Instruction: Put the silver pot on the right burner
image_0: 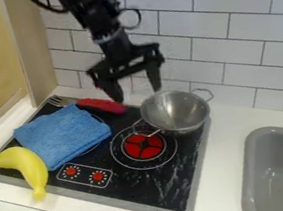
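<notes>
"Camera view: what lay near the front?"

"A yellow banana, then a blue cloth."

"And the silver pot?"

"It sat just beyond the red burner, at the stove's back right."

"The gripper?"

"Hung near the pot's far rim, jaws spread wide."

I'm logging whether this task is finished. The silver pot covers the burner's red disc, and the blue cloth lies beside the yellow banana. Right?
One part is wrong: in the camera view, the silver pot sits behind the burner's red disc, toward the tiled wall, leaving the disc uncovered. The blue cloth does lie beside the yellow banana.
</notes>
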You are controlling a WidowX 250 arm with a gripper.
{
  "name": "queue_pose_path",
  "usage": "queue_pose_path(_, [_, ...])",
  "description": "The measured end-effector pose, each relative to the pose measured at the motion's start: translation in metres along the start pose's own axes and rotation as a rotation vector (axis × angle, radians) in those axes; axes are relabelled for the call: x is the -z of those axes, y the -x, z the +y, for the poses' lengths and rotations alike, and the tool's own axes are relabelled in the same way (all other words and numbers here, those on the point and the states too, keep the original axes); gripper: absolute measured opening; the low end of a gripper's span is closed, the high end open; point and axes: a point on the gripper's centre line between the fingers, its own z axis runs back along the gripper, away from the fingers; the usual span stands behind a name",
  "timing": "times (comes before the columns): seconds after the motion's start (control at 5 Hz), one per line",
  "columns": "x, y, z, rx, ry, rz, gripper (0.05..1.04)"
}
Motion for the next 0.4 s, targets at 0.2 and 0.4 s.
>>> queue_pose_path(0.2, [-0.0260, -0.0065, -0.0040, -0.015, -0.003, -0.079, 0.999])
queue_pose_path(0.4, [-0.0266, -0.0055, -0.0033, -0.021, -0.003, -0.078, 0.999])
